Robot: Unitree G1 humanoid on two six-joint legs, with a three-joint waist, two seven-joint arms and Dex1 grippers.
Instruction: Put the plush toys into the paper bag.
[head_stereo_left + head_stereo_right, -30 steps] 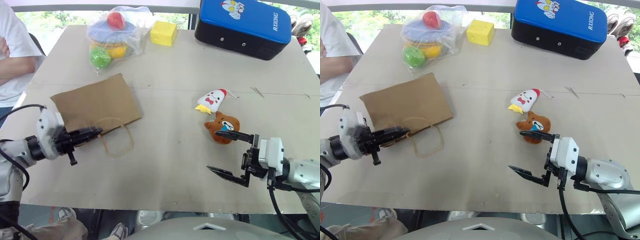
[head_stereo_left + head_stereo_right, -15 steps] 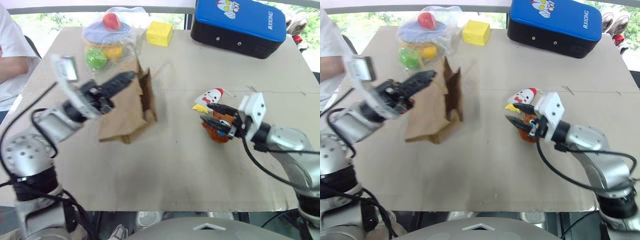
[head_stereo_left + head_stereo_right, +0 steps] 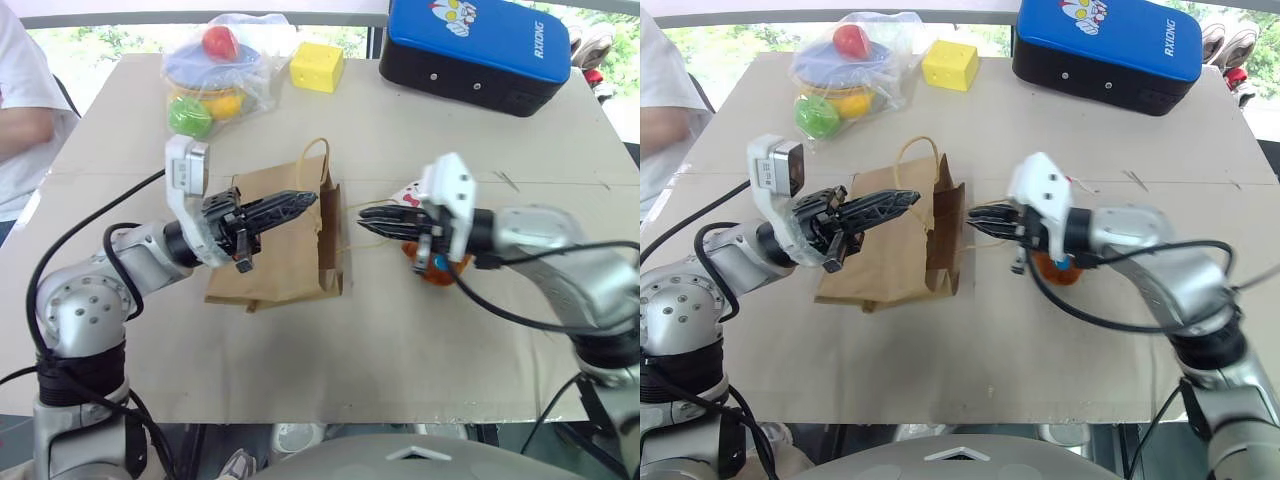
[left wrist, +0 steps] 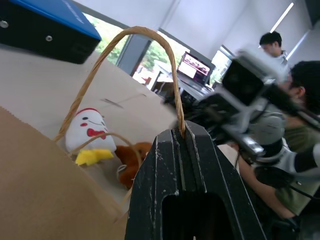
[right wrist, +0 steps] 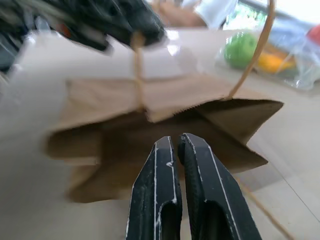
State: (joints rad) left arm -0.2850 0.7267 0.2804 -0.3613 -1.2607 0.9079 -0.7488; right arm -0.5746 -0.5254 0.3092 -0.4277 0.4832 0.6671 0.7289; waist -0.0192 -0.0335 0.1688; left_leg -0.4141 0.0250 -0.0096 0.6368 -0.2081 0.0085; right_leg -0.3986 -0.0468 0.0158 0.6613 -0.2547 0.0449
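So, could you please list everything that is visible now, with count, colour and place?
paper bag: one, brown, mid table, mouth facing the toys
plush toys: two, white chicken and brown bear, right of the bag
cube: one, yellow, far edge
bag of balls: one, clear plastic, far left
case: one, blue and black, far right
table: one, beige
person: one, white shirt, at the table's left edge
left gripper: shut on the bag's handle
right gripper: shut near the bag's other handle

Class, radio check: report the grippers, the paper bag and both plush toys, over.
Left gripper shut on brown kraft paper bag handle. Right gripper shut at other handle. White chicken toy and brown bear toy both outside bag, right arm partly blocking the view.
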